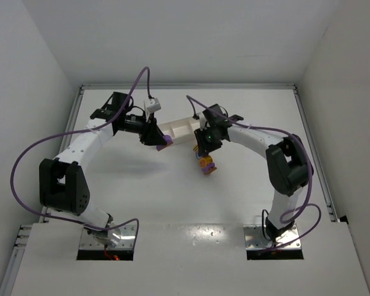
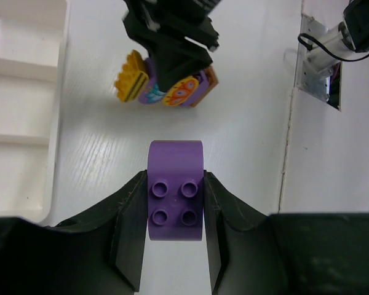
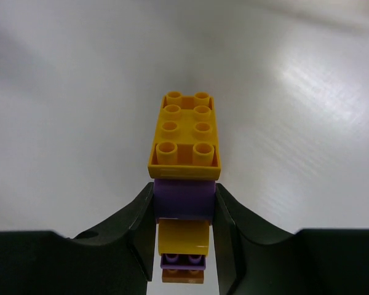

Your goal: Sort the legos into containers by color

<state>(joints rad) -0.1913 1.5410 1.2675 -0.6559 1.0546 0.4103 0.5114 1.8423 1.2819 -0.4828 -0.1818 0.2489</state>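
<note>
Though a speck overhead, four-studded purple brick (image 2: 175, 190) within left tool (image 2: 175, 179)

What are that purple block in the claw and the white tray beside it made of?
The purple block looks like hard moulded plastic, smooth with a slight sheen: crisp round studs, rounded edges and perfectly even colour. The white tray also looks like plastic, rather glossy: thin walls with soft highlights, though the look leaves that less certain.
</note>
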